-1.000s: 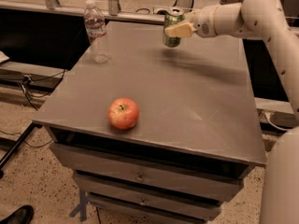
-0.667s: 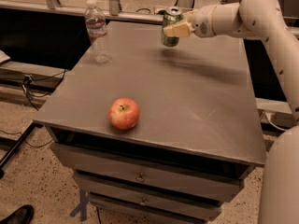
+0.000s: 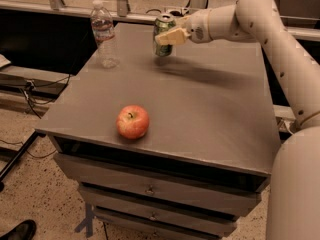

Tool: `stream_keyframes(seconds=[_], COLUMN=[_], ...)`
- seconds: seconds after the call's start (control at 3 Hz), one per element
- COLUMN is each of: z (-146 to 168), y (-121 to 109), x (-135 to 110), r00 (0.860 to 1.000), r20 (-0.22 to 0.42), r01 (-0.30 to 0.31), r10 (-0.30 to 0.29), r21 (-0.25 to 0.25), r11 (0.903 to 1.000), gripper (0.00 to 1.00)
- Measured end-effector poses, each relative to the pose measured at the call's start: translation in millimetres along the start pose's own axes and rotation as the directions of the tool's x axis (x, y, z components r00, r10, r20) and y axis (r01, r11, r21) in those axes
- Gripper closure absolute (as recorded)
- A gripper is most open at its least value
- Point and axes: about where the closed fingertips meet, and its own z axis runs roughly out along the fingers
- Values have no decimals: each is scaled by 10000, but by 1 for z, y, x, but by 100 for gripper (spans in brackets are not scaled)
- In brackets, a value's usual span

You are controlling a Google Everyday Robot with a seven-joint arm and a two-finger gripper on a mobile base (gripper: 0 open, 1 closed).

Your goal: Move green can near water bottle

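The green can (image 3: 163, 35) with a silver top is held in my gripper (image 3: 169, 35), whose pale fingers (image 3: 170, 36) are shut around its side. The can is upright, just above the far part of the grey table (image 3: 200, 109). The water bottle (image 3: 104, 34), clear with a white cap, stands upright at the table's far left corner, to the left of the can with a gap between them. My white arm (image 3: 265, 29) reaches in from the right.
A red apple (image 3: 132, 122) sits near the table's front left edge. Drawers (image 3: 150, 189) lie under the tabletop. A railing and dark bench run behind the table. Cables (image 3: 30, 91) and a shoe (image 3: 17, 230) are on the floor at left.
My gripper has carried the green can to the left, closer to the water bottle. The bottle and apple have not moved.
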Motion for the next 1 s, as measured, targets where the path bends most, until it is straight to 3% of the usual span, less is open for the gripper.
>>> stream_keyframes(seconds=[0.67,1.0], z=[49,66], y=[36,48], x=[-13,-11], r00=[9999,9998], r20=[-6,-181], r01=[163,49], r10=[-164,-75], r21=[-991,-1377], r11=[9949,9905], gripper=[100,82])
